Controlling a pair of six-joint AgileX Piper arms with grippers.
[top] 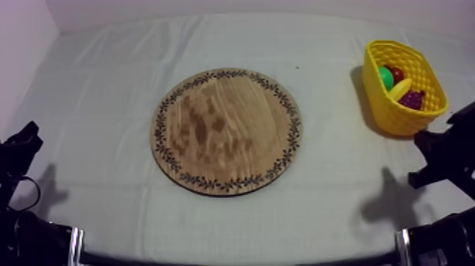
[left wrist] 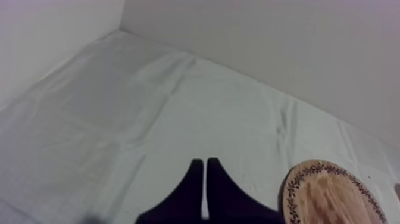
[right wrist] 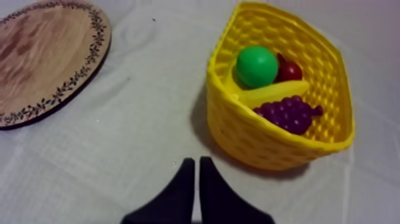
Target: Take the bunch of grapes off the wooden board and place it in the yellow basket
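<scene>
The purple bunch of grapes (top: 412,99) (right wrist: 289,113) lies inside the yellow basket (top: 428,73) (right wrist: 250,137) at the table's right side, beside a banana (right wrist: 275,93), a green fruit (right wrist: 257,66) and a small red fruit (right wrist: 290,71). The round wooden board (top: 226,130) (right wrist: 41,56) (left wrist: 333,193) with its patterned rim lies bare in the middle. My right gripper (right wrist: 197,164) is shut on nothing, a short way in front of the basket. My left gripper (left wrist: 205,164) is shut too, over bare cloth left of the board. Both arms are above the table at the sides (top: 21,152) (top: 445,152).
The grey-white cloth (top: 99,92) covers the whole table. A pale wall (left wrist: 268,42) stands behind the far edge.
</scene>
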